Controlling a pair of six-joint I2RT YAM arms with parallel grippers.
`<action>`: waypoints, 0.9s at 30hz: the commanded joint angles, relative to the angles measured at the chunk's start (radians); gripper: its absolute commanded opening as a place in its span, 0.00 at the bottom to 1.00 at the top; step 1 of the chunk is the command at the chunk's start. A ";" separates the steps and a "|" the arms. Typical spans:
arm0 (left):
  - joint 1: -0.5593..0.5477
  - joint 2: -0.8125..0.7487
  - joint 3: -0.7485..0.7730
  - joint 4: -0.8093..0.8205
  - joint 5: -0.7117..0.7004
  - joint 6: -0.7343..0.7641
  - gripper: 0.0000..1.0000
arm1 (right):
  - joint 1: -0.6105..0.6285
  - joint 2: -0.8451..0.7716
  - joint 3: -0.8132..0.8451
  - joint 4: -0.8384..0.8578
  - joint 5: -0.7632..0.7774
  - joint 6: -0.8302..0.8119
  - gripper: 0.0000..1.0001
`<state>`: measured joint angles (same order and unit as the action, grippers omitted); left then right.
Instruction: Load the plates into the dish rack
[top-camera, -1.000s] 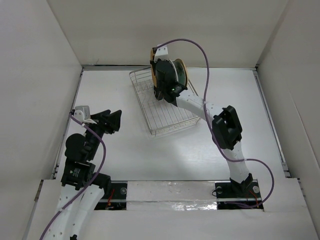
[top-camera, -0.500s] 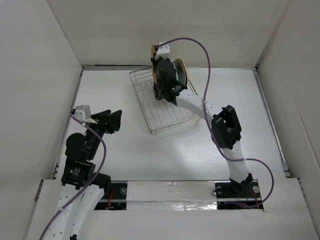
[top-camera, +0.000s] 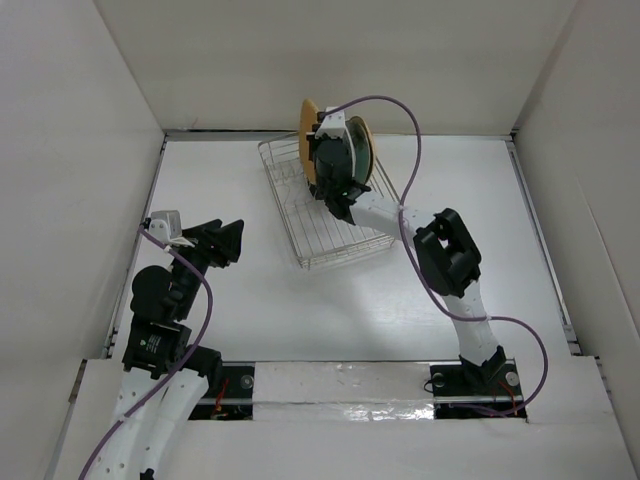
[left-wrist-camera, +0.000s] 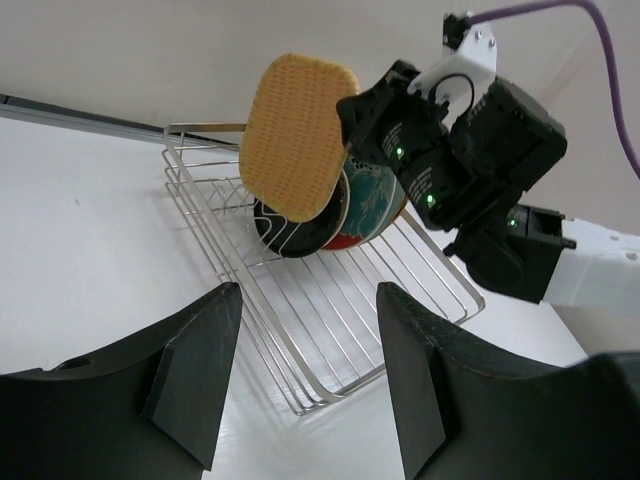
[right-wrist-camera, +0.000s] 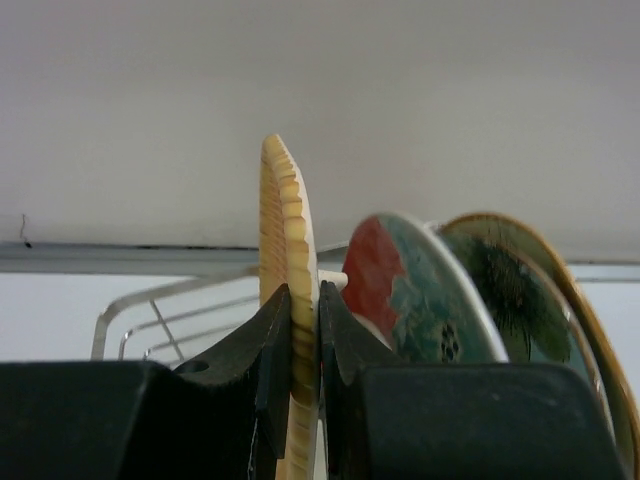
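My right gripper (top-camera: 322, 135) is shut on the rim of the orange-tan woven-look plate (top-camera: 308, 118) and holds it upright above the far end of the silver wire dish rack (top-camera: 325, 225). In the right wrist view the jaws (right-wrist-camera: 303, 295) pinch this plate (right-wrist-camera: 288, 230) edge-on, left of the red plate with teal flower (right-wrist-camera: 400, 290) and the beige leaf-patterned plate (right-wrist-camera: 520, 290). The left wrist view shows the woven plate (left-wrist-camera: 295, 135) over the glossy black plate (left-wrist-camera: 285, 235) and the red plate (left-wrist-camera: 365, 205) standing in the rack (left-wrist-camera: 330, 310). My left gripper (top-camera: 222, 240) is open and empty, left of the rack.
White walls enclose the table on three sides; the back wall stands just behind the rack. The near half of the rack holds only bare wires and prongs. The right arm's purple cable (top-camera: 400, 100) loops above the rack.
My right gripper has moved slightly down with the woven plate, which now stands out more above the rack's far end. The left arm has not moved.
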<state>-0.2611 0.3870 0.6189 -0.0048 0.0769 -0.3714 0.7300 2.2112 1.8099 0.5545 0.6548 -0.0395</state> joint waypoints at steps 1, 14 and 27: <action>-0.004 -0.004 -0.002 0.039 0.011 0.012 0.53 | 0.031 -0.021 -0.125 0.125 0.022 0.038 0.00; -0.004 -0.014 -0.005 0.039 0.012 0.008 0.52 | 0.138 -0.162 -0.477 0.260 0.180 0.136 0.06; -0.004 -0.025 -0.007 0.040 0.012 0.006 0.52 | 0.138 -0.251 -0.391 -0.014 0.163 0.205 0.48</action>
<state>-0.2611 0.3737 0.6167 -0.0048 0.0769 -0.3717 0.8654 2.0212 1.3571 0.6052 0.7937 0.1402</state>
